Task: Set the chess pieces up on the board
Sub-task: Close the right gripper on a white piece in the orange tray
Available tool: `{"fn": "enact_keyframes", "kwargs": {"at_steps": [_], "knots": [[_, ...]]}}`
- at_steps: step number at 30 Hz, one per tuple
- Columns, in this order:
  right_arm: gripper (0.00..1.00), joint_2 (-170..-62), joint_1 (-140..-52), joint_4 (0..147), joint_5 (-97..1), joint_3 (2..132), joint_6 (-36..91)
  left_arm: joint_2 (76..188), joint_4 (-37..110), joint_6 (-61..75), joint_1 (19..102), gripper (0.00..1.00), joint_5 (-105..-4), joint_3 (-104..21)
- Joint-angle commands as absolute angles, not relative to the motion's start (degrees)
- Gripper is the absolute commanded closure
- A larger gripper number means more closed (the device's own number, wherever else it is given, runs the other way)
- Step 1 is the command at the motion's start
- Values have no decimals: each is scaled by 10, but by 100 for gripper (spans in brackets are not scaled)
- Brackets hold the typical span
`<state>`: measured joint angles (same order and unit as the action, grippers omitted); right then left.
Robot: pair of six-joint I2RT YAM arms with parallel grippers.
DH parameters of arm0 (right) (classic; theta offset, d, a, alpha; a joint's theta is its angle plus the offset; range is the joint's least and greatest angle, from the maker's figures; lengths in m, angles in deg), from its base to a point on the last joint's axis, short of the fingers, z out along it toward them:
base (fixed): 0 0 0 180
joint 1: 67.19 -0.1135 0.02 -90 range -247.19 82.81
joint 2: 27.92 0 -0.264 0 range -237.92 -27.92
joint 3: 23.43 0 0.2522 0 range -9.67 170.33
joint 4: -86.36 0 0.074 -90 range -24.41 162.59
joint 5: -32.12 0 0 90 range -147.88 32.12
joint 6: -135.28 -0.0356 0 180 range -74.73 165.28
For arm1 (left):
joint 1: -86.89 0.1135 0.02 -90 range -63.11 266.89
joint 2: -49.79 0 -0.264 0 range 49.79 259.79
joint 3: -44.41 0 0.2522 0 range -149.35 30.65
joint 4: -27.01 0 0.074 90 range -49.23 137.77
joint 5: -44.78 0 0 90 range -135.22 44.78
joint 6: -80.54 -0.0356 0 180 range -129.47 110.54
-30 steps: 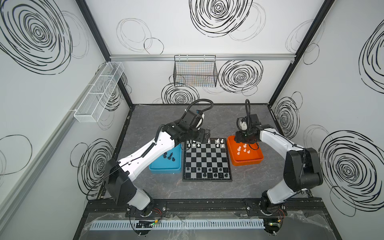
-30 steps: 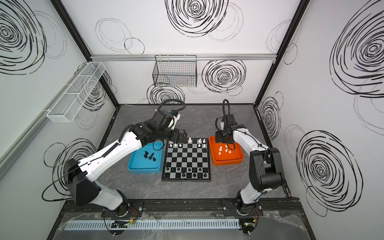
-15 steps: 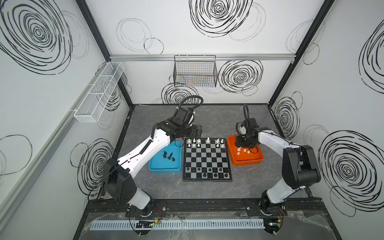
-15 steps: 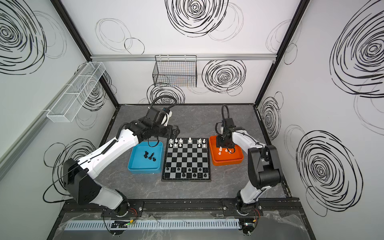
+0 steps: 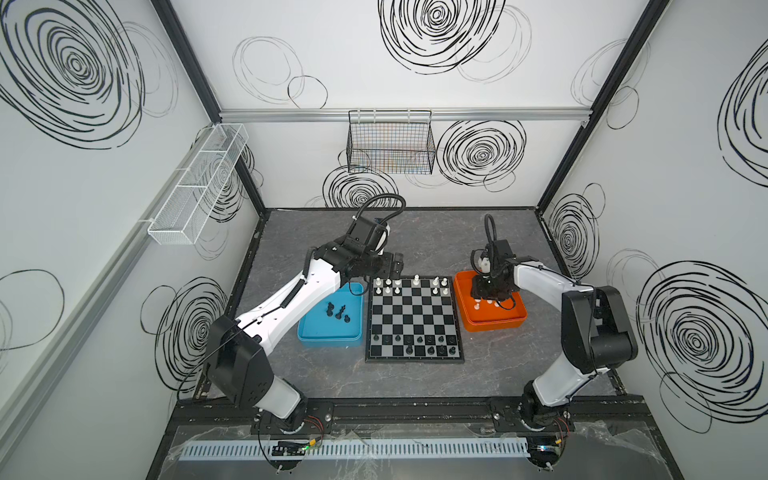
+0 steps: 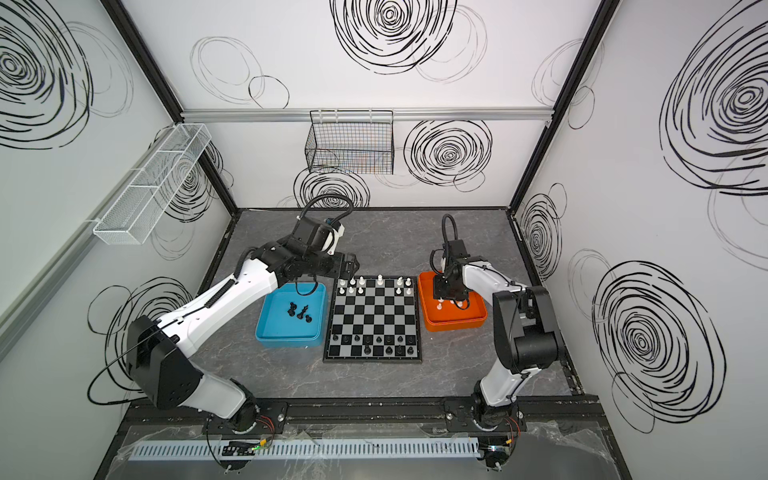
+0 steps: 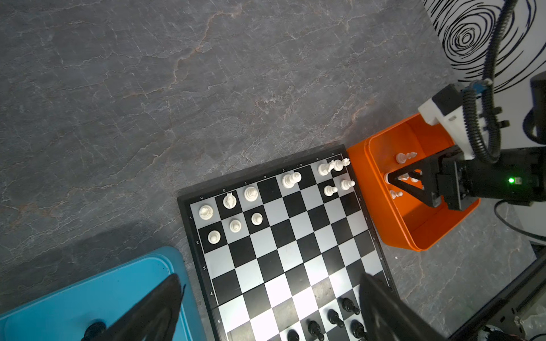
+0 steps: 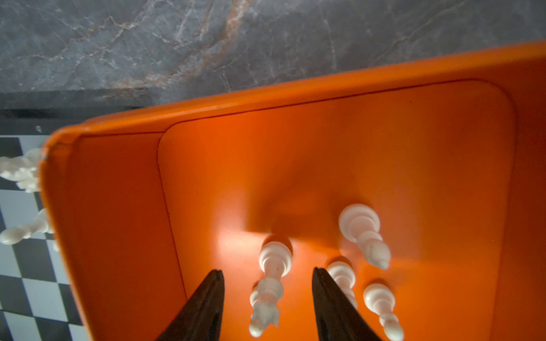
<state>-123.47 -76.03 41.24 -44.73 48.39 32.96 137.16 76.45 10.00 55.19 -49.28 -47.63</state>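
Far left, a white mesh shelf (image 5: 195, 187) hangs on the side wall, well clear of the table. The left arm reaches out over the far left corner of the blue tray (image 5: 328, 343), so that corner is covered in both top views. At least four black chess pieces (image 5: 340, 311) sit loose in the tray's middle. The left gripper (image 7: 269, 277) hangs above the board's far left corner with its jaws spread wide and nothing between them.

The board (image 5: 413, 316) lies flat in the middle of the table, squeezed between the two trays. White pieces (image 7: 251, 193) stand on its two far rows with gaps in both, and black pieces (image 5: 398, 339) fill much of the two near rows. A black wire basket (image 5: 390, 145) hangs on the far wall behind it.

On the right, the orange tray (image 5: 494, 326) sits just beside the board. The right gripper (image 8: 266, 271) is down inside it, and from above its wrist hides much of the tray's far half. Its jaws straddle a white piece (image 8: 273, 259) standing upright, with a sliver of orange showing on both sides, so they aren't clamped on it. Three more white pieces (image 8: 363, 230) stand right next to it, one partly hidden behind a finger (image 8: 328, 295). The tray's wall stands between all this and the board
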Motion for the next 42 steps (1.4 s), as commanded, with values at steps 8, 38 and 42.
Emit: {"fn": "enact_keyframes", "kwargs": {"at_steps": [8,38,42], "knots": [[56,-1243,-763,421,-454,492,328,1379,745,98,557,4,-500,-470],[80,-1246,-765,402,-482,521,333,1393,741,103,557,4,-513,-473],[76,-1252,-766,396,-480,524,334,1391,739,104,557,4,-513,-468]]}}
